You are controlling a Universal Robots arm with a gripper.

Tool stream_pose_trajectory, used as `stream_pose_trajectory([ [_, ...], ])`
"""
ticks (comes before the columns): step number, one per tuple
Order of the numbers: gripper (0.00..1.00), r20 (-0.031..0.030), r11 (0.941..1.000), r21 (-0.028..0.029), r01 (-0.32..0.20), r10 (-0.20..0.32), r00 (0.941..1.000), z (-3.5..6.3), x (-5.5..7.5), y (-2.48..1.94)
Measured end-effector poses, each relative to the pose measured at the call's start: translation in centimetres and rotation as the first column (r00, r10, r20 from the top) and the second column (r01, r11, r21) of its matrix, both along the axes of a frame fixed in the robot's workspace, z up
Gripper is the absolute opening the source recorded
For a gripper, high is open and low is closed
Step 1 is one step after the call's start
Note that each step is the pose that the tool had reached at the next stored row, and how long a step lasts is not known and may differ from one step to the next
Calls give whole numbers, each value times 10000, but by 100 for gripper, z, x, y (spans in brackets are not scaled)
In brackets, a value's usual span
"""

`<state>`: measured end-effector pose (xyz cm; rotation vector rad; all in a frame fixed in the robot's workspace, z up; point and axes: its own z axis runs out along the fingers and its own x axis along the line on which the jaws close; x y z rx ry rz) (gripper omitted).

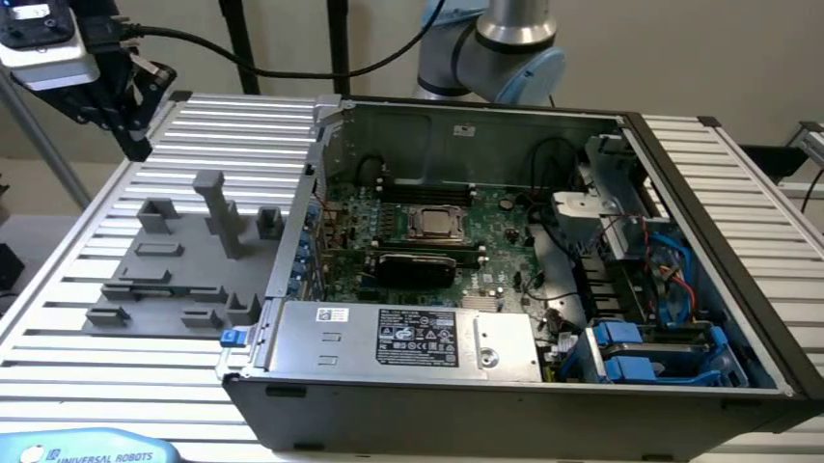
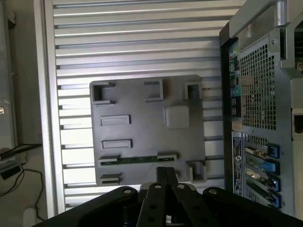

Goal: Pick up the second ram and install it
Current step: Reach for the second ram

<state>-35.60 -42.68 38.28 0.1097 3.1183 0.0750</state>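
The second ram (image 2: 141, 159) is a thin green stick lying on edge between two small holders near one edge of the grey fixture plate (image 2: 142, 106). My gripper (image 2: 165, 171) hovers high above that edge of the plate. Its two dark fingers (image 2: 162, 177) are pressed together with nothing between them. In the exterior view the gripper (image 1: 133, 143) hangs at the far left, above the back corner of the slatted table and well above the fixture plate (image 1: 168, 270). The open computer case (image 1: 515, 241) lies to the exterior view's right of the plate, its motherboard (image 1: 425, 241) exposed.
Grey fixture blocks, one a tall post (image 1: 214, 207), rise from the plate. A square silver processor (image 1: 438, 224) sits mid-board, a silver power supply box (image 1: 412, 338) fills the case front, and blue drive bays (image 1: 644, 352) are at the right. The case's perforated back panel (image 2: 255, 94) stands beside the plate.
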Motion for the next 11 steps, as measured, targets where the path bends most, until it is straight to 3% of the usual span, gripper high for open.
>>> stream_pose_trajectory([
  [6,11,-51,10000,0,0,0,10000,-35,-108,-109],
  [11,11,-96,10000,-1,-2,2,10000,-66,-199,-154],
])
